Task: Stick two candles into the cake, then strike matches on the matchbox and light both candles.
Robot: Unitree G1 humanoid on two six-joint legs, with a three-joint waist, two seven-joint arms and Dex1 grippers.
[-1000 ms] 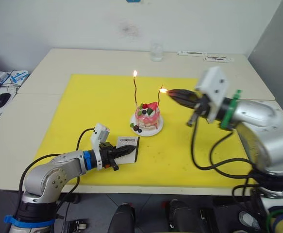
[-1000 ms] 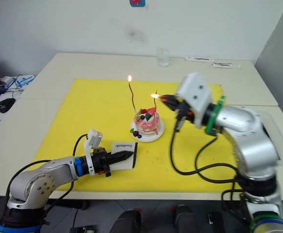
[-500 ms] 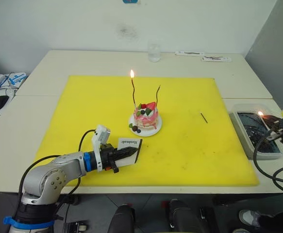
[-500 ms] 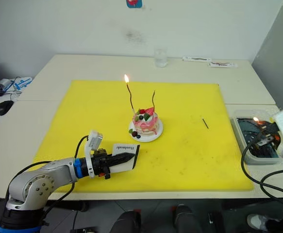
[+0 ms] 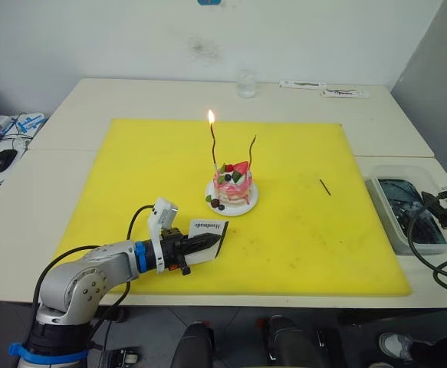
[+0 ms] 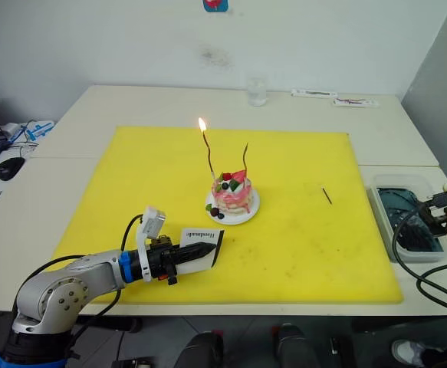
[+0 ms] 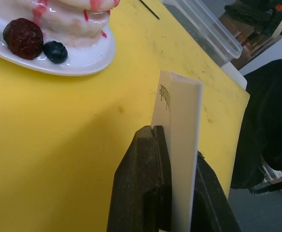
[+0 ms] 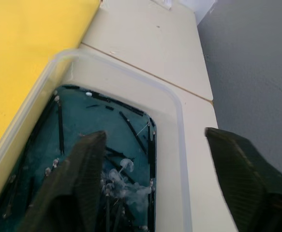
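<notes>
Left eye view: your L gripper [image 5: 208, 242] is clamped on the matchbox [image 5: 205, 234], held upright on the yellow mat [image 5: 131, 169] near the cake [image 5: 232, 186]. Two candles [image 5: 214, 144] stand in the cake, one lit. Your R gripper [image 8: 155, 188] hangs spread wide over the clear tray [image 8: 179, 125]; one match [image 5: 324, 186] lies on the mat.

The cake [image 5: 233, 188] sat on its plate near the middle of the mat [image 5: 284, 230], both candles [image 5: 214, 146] standing in it side by side; the matchbox [image 5: 205, 239] stood on edge in front of it and to the left, pinched in the left gripper [image 5: 201, 242]. A match [image 5: 324, 186] lay on the mat to the right of the cake; further right, off the mat, sat the tray [image 5: 384, 211], the right gripper [image 8: 160, 188] above it with fingers spread; a glass [image 5: 246, 83] stood behind the mat at the table's far edge.
</notes>
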